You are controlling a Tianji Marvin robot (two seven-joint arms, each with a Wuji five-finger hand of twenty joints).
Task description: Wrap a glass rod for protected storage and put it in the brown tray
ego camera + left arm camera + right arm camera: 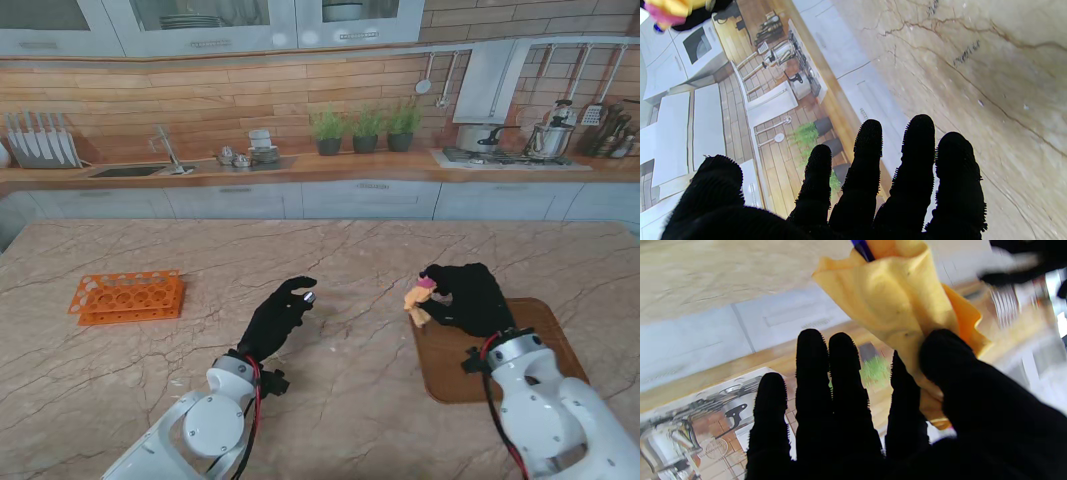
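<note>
No readable writing shows anywhere. Nearest me, the left hand (280, 315) hangs over the marble surface (330, 260) holding nothing, fingers (867, 166) apart. The right hand (468, 298) pinches a yellow cloth (893, 303) between thumb and forefinger; a blue tip pokes from its fold, and whether that is the rod I cannot tell. The bundle is held just past the left edge of the brown tray (540, 345), which has nothing lying in it. Farther left sits an orange rack (127, 296), its holes unfilled. Beyond, a wooden counter carries a sink (128, 170), three potted plants (366, 130) and a stove with pots (510, 145).
</note>
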